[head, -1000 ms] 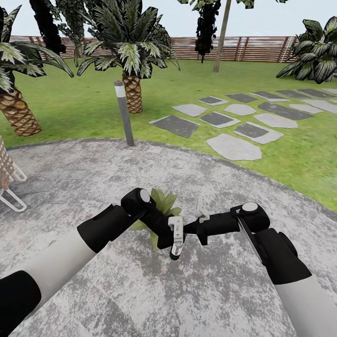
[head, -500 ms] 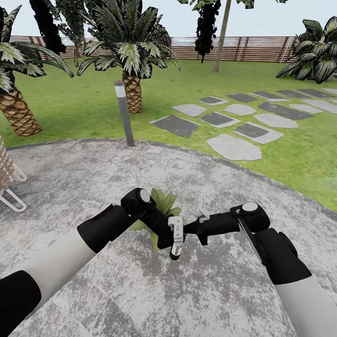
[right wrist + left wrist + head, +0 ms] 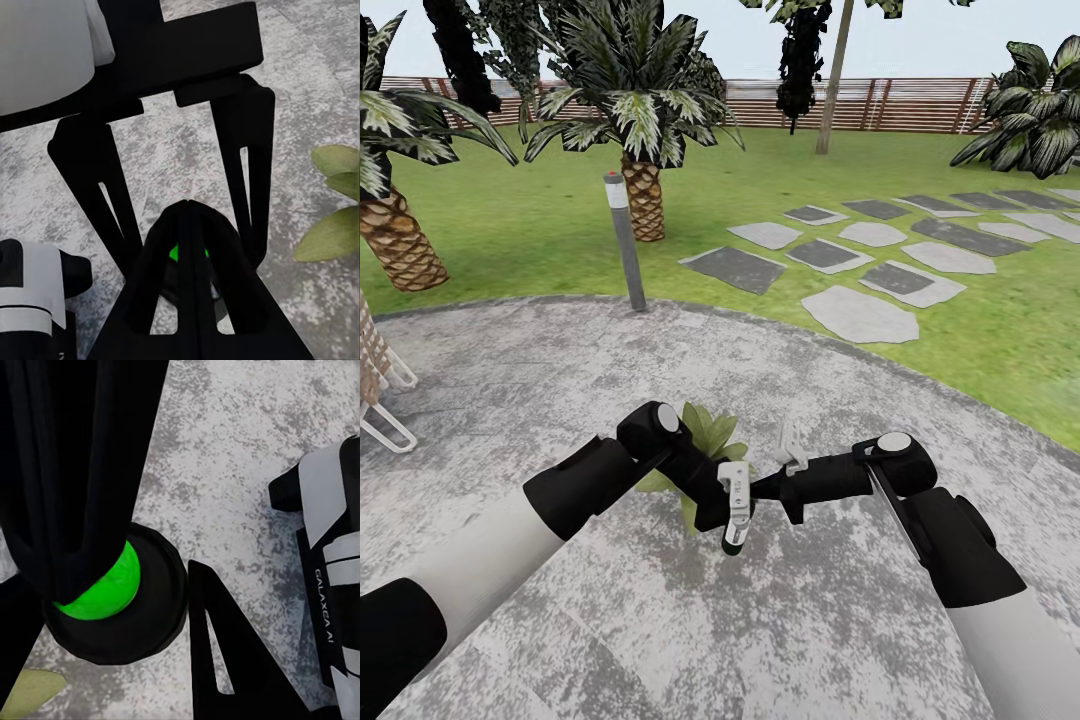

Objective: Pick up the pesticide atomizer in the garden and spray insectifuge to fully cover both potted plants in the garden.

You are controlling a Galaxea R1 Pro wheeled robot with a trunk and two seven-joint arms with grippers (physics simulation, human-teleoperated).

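Note:
The pesticide atomizer [image 3: 735, 505], a round black thing with a bright green part, hangs over the grey paving with my left gripper [image 3: 722, 510] shut on it. My right gripper [image 3: 758, 488] points at the atomizer from the right. In the right wrist view its fingertips [image 3: 187, 206] meet, shut with nothing between them. A bright green patch [image 3: 105, 585] shows between the left fingers [image 3: 217, 660]. One potted plant [image 3: 710, 430], a low rosette of light-green leaves, sits just behind my left wrist, and its leaves [image 3: 330, 217] lie beside the grippers. The second plant is out of view.
A grey bollard post [image 3: 625, 240] stands at the paving's far edge. Scaly-trunked palms [image 3: 645, 195] rise on the lawn behind it, with another palm [image 3: 395, 245] at the left. Stepping stones [image 3: 860, 315] cross the grass at the right. A white chair frame [image 3: 385, 420] is at the left. The brown fence [image 3: 900, 105] closes the back.

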